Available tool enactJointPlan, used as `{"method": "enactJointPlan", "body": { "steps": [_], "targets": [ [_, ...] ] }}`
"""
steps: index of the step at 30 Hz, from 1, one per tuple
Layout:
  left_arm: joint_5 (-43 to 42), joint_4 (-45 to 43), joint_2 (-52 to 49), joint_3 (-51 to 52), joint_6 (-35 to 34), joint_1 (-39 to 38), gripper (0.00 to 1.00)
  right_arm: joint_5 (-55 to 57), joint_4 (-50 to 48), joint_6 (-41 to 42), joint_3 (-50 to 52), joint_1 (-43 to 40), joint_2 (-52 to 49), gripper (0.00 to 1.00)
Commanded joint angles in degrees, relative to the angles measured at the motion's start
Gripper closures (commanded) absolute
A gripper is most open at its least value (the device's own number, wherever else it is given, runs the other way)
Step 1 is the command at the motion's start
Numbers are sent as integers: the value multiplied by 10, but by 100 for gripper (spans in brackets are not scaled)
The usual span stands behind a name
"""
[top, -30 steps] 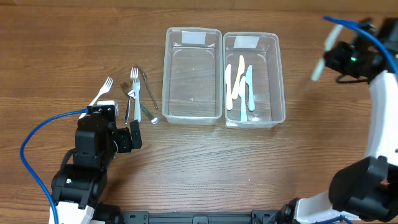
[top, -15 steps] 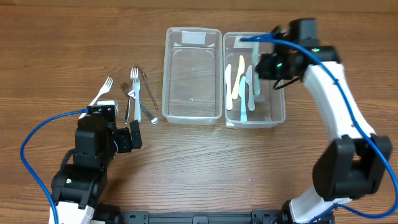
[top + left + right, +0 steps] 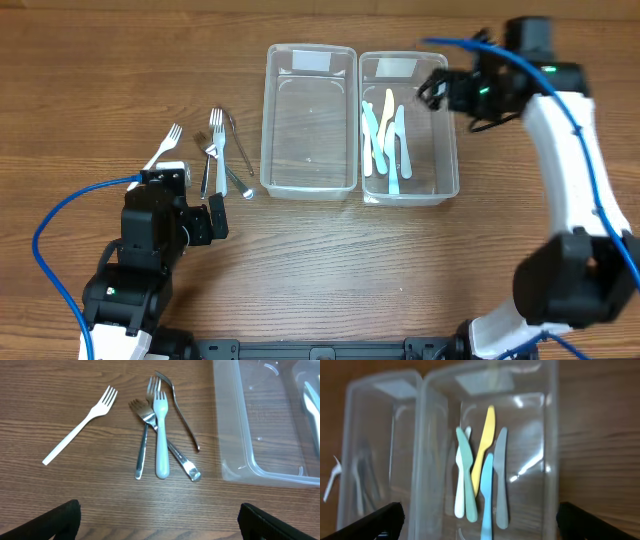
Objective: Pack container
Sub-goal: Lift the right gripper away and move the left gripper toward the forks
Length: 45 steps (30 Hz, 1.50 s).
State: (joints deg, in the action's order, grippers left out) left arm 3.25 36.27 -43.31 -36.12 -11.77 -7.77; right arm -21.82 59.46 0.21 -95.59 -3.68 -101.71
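Toward the desk's (image 3: pixel 320 285) far edge, the right pincer (image 3: pixel 436 92) hangs released over a clear, round-cornered plastic tub (image 3: pixel 455 150) holding pastel knives (image 3: pixel 385 140). Beside its twin (image 3: pixel 266 130) lie metal and white plastic forks (image 3: pixel 218 150); the left pincer (image 3: pixel 208 222) gapes too.

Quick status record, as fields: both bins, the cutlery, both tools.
left bin: empty
right bin: holds plastic knives
forks: piled on the table, left of the left bin, none packed
white fork: alone, left of the pile
left tool: open, near the forks, holding nothing
right tool: open, over the right bin, holding nothing
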Motion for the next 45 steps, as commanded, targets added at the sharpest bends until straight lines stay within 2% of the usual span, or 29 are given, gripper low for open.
{"method": "enactJointPlan", "body": {
  "steps": [1, 9, 14, 17, 22, 28, 30, 32, 36, 41, 45],
  "targets": [
    [3, -1, -2, -15, 11, 2, 0, -23, 5, 3, -62, -31, 97, 0],
    [-42, -8, -2, -15, -3, 2, 0, -1, 5, 3, -69, -83, 205, 0],
    [-151, -1, -2, -15, -2, 2, 0, 53, 17, 3, -69, -119, 250, 0],
    [-179, 1, -2, -22, -3, 2, 0, 53, 23, 3, -69, -122, 255, 0],
    [-116, 32, -2, -80, -2, 3, 0, 53, 46, 3, -69, -122, 252, 0],
    [66, 188, -59, -242, -2, 3, 0, 53, 56, 3, -69, -122, 252, 0],
    [100, 242, -91, -292, -2, 3, 0, 53, 56, 3, -69, -122, 252, 0],
    [103, 280, -122, -335, 3, 3, 0, 53, 56, 3, -69, -122, 252, 0],
    [103, 285, -154, -372, 58, 3, 0, 53, 56, 3, -69, -122, 252, 0],
    [103, 272, -203, -373, 108, 12, 0, 53, 56, 3, -69, -122, 252, 0],
    [73, 278, -290, -373, 160, 50, 0, 53, 56, 3, -69, -122, 252, 0]
  ]
}}
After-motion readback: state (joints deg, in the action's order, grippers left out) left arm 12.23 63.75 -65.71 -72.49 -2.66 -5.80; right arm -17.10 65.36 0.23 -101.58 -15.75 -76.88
